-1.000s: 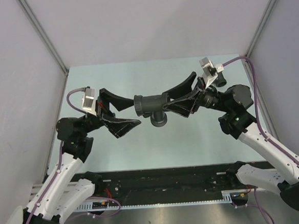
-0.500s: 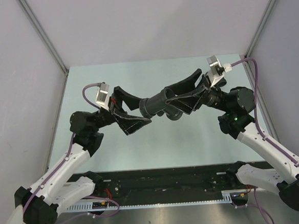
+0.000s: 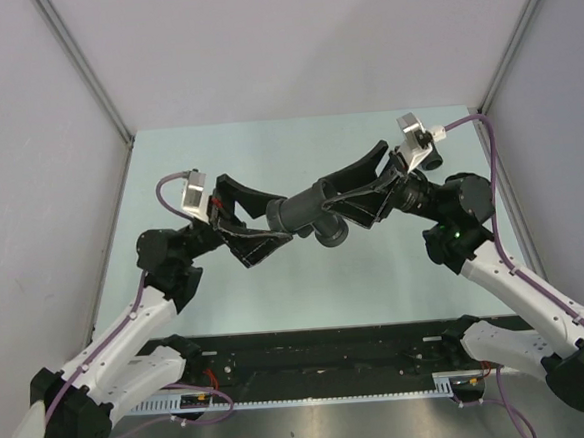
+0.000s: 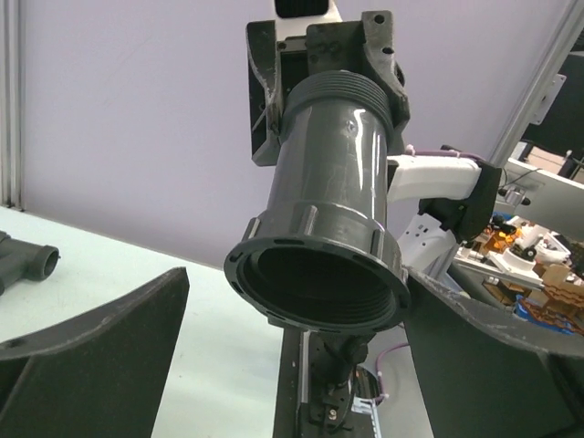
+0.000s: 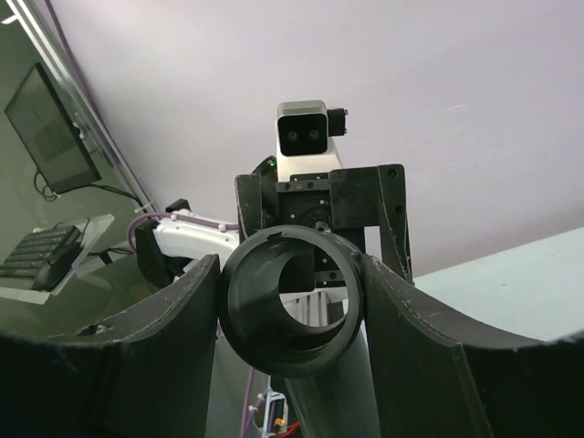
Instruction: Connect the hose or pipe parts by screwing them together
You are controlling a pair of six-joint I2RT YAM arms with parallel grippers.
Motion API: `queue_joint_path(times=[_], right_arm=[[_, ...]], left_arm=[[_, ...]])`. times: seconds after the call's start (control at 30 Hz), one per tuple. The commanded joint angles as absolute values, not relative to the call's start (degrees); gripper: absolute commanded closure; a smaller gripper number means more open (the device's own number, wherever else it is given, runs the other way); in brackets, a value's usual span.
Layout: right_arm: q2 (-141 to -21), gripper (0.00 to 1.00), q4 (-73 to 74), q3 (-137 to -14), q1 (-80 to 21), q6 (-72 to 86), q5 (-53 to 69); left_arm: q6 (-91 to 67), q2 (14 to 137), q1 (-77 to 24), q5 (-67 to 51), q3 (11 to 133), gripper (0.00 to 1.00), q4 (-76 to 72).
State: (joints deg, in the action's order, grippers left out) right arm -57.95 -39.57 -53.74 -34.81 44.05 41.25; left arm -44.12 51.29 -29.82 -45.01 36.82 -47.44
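A smooth, pale green table (image 3: 228, 304). One small, dark grey branched fitting (image 4: 23, 260) lies directly on it, with a round open port showing. It appears at the far left of the left wrist view.

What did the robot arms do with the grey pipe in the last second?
The left gripper swung in toward the flared tube. Its open fingers now sit on either side of the tube's wide end without gripping it. The right gripper tipped the tube from level to slanted. Unchanged: the right gripper stays shut on the tube, and the left stays open.
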Motion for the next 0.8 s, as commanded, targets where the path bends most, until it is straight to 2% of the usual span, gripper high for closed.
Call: queue_joint_path(times=[0.0, 0.13, 0.23, 0.4, 0.77], right_arm=[[-58.6, 1.00, -50.2, -53.0, -35.1, 50.6, 39.0], [-60.1, 1.00, -56.6, -51.9, -35.2, 54.0, 36.7], [-61.2, 1.00, -58.3, -51.9, -35.5, 54.2, 35.9], [-61.9, 1.00, -58.2, -51.3, -36.5, 53.4, 35.0], [-59.5, 1.00, -51.6, -50.0, -37.2, 49.0, 35.7]], left_arm=[[-49.0, 51.1, -30.4, -42.5, 36.0, 0.01, -58.1], [-55.9, 55.4, -32.9, -40.2, 33.6, 0.02, -73.2], [-57.4, 58.4, -34.4, -39.1, 32.7, 0.04, -78.3], [-55.0, 60.9, -37.6, -38.6, 35.2, 0.05, -78.5], [-51.8, 59.2, -37.6, -33.0, 34.5, 0.05, -78.4]])
